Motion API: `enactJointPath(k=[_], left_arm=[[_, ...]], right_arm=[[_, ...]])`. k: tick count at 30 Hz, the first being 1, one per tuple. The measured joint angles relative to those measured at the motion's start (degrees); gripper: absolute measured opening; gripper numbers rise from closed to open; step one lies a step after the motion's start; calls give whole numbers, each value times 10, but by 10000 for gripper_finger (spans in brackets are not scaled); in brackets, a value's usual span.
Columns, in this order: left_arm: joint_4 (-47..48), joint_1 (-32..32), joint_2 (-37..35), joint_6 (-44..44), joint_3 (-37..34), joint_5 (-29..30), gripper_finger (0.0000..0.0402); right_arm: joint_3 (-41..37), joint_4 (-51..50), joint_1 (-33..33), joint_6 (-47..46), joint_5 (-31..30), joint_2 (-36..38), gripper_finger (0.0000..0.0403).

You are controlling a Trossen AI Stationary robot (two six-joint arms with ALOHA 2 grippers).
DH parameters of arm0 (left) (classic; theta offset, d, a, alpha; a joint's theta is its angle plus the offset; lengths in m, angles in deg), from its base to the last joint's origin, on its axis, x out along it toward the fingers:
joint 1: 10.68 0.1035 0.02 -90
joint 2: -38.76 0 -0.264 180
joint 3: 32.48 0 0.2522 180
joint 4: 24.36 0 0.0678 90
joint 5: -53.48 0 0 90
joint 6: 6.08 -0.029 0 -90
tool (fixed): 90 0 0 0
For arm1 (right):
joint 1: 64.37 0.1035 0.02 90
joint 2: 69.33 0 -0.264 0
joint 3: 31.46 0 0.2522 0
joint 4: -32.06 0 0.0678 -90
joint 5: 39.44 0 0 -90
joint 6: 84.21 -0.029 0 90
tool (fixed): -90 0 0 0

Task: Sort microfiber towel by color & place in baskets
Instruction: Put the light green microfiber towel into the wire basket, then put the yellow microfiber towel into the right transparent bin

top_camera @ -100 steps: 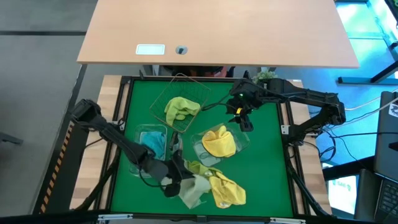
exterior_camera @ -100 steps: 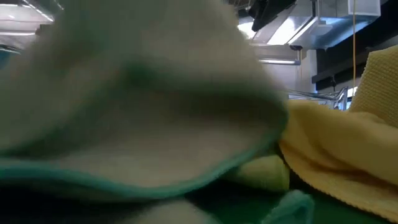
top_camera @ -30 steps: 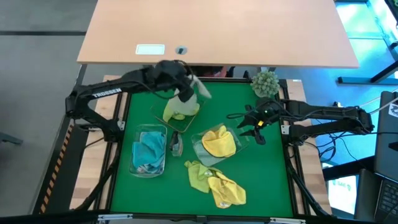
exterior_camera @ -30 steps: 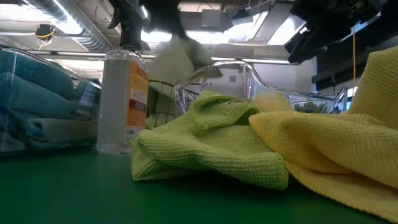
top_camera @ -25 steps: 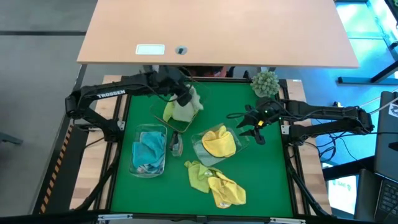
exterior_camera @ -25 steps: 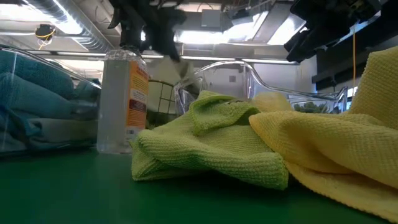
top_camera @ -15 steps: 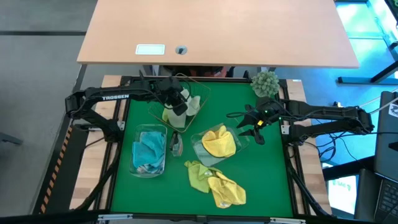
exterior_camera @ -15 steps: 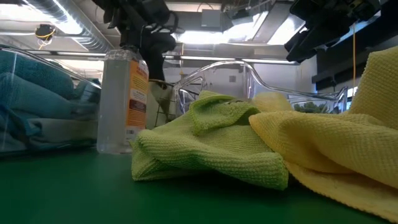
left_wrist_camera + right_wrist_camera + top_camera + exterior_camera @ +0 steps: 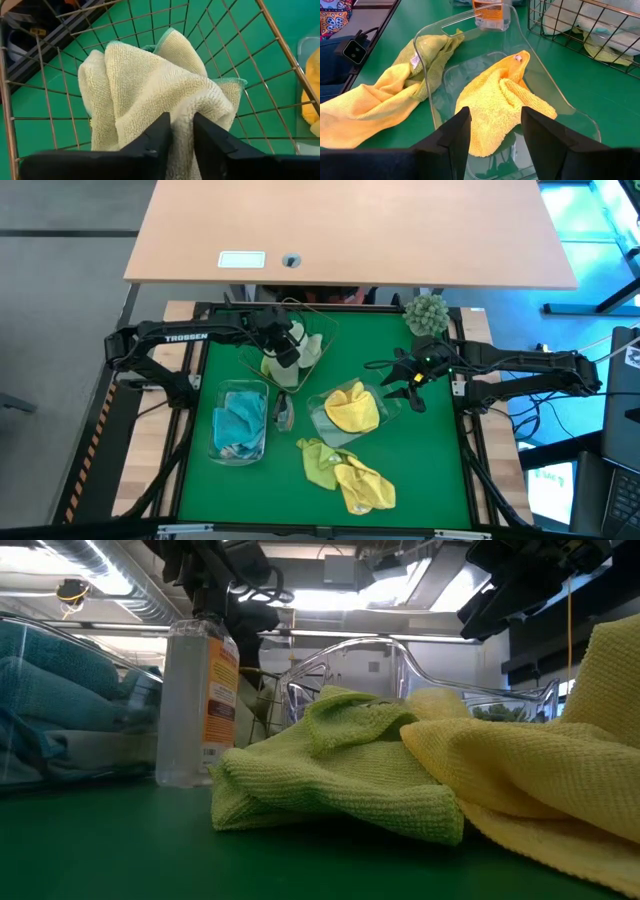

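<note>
My left gripper (image 9: 285,350) reaches down into the tan wire basket (image 9: 280,45) and is letting go of a pale olive towel (image 9: 145,85). That towel rests in the basket beside a lime green towel (image 9: 268,365). My right gripper (image 9: 495,112) hangs open over a clear basket (image 9: 540,75), touching nothing. A yellow towel (image 9: 500,105) lies in that basket. A second clear basket (image 9: 215,445) holds teal blue towels (image 9: 238,420). A lime green towel (image 9: 330,770) and a yellow towel (image 9: 540,780) lie loose on the green mat near the front edge. My left gripper has a bunched fold of the pale olive towel (image 9: 182,117) between its two fingers, which stand a little apart. The fingers come slanting down from above. The rest of the towel lies heaped and slack on the wire basket's floor.
A small clear bottle (image 9: 195,700) stands between the two clear baskets. A fuzzy plant ball (image 9: 428,310) sits at the mat's far right corner. A wooden desk (image 9: 350,230) lies beyond the far edge.
My left gripper has come down into the wire basket with the pale olive towel. The towel was near the front of the mat before and now lies heaped inside the basket. In the last half second the gripper has hardly moved.
</note>
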Motion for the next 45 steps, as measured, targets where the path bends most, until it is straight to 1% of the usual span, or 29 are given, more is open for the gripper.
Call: enactJointPath(k=[5,9,15,22,25,28,31,34,38,42,45], left_arm=[[-1,0,0,0,3,0,108],[-10,0,0,-5,27,-4,124],[-8,0,0,-33,65,-5,127],[2,0,0,-32,110,-6,127],[5,0,0,-36,128,-26,127],[4,0,0,-42,137,-54,127],[2,-2,0,-45,137,-66,128],[3,-7,0,-45,137,-65,128],[3,-14,0,-45,137,-65,128],[3,-23,0,-46,137,-64,128],[3,-30,0,-46,137,-64,128]], right_arm=[[0,0,0,0,0,0,172],[0,0,0,0,0,0,172],[0,0,0,0,-1,0,172],[0,0,0,0,-2,0,172],[4,1,0,-15,0,0,172],[11,6,0,-64,25,0,172],[12,6,7,-92,63,0,172],[12,10,43,-114,73,0,172],[12,44,124,-138,67,0,172],[12,77,212,-156,21,0,172],[12,79,273,-178,-37,-7,172]])
